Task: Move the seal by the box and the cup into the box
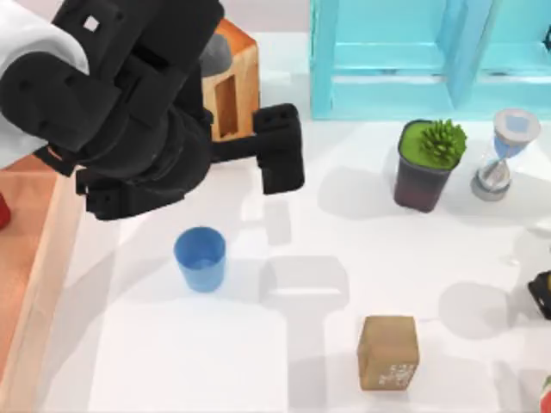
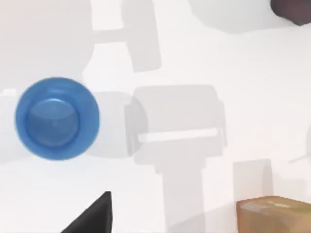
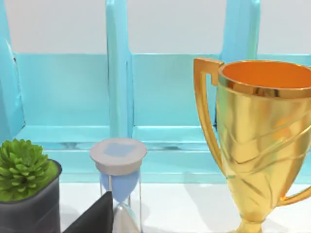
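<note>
The blue cup [image 1: 201, 256] stands upright on the white table, left of centre; the left wrist view looks down into the cup [image 2: 57, 118]. The tan seal [image 1: 389, 351] sits near the front, right of centre, speckled marks on its front face, and its top corner [image 2: 274, 213] shows in the left wrist view. The box [image 1: 47, 258], a reddish-brown tray, lies at the left edge. My left gripper [image 1: 280, 148] hovers open and empty above the table, behind and right of the cup; one fingertip [image 2: 95, 213] is visible. My right gripper [image 1: 542, 292] is out of the top view.
An orange wood-grain cube [image 1: 231, 82] with a slot stands behind the left arm. A turquoise frame [image 1: 413, 60] lines the back. A dark plant pot [image 1: 426, 163] and an hourglass [image 1: 504, 155] stand at the back right. A gold trophy [image 3: 262, 145] is close to the right wrist.
</note>
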